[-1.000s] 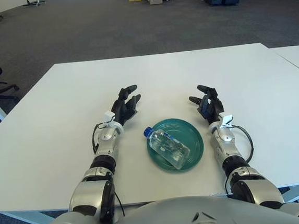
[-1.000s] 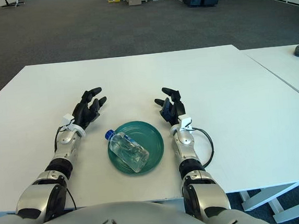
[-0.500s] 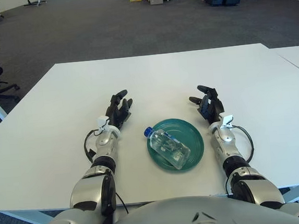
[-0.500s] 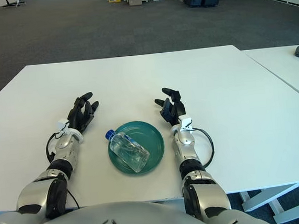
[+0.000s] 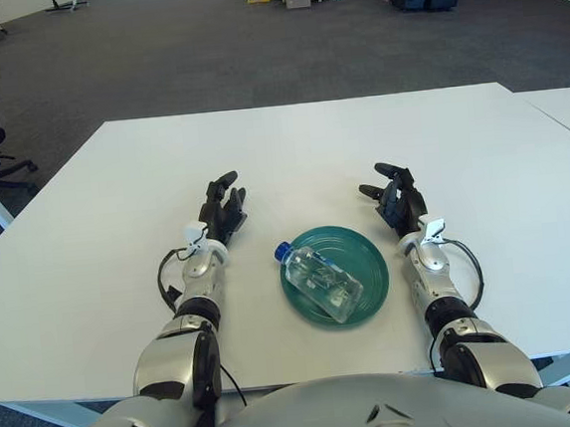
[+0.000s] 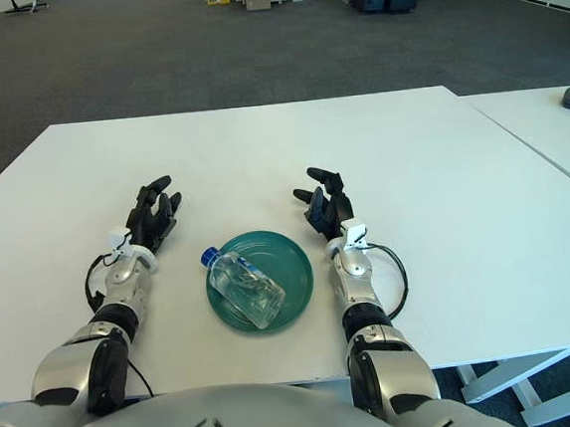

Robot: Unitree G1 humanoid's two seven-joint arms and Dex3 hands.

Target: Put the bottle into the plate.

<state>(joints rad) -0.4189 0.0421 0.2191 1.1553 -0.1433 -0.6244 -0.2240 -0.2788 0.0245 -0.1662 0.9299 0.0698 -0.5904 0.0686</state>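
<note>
While bottle (image 5: pixel 319 281) lies in plate (image 5: pixel 369 256), cap overhangs rim w/ table (image 5: pixel 359 147) beyond.

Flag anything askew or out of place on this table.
Only the bottle stands out: it lies on its side across the plate, its blue cap overhanging the left rim. Nothing spilled or damaged.

1. Bare table (image 5: pixel 309 146) surface is seen ahead of both hands and out to either side.
2. The middle is taken up by the plate (image 5: pixel 367 256), with the bottle (image 5: pixel 321 282) lying in it.
3. A narrow gap is left between the plate and the left hand (image 5: pixel 220 206), and another between it and the right hand (image 5: pixel 395 197).
</note>
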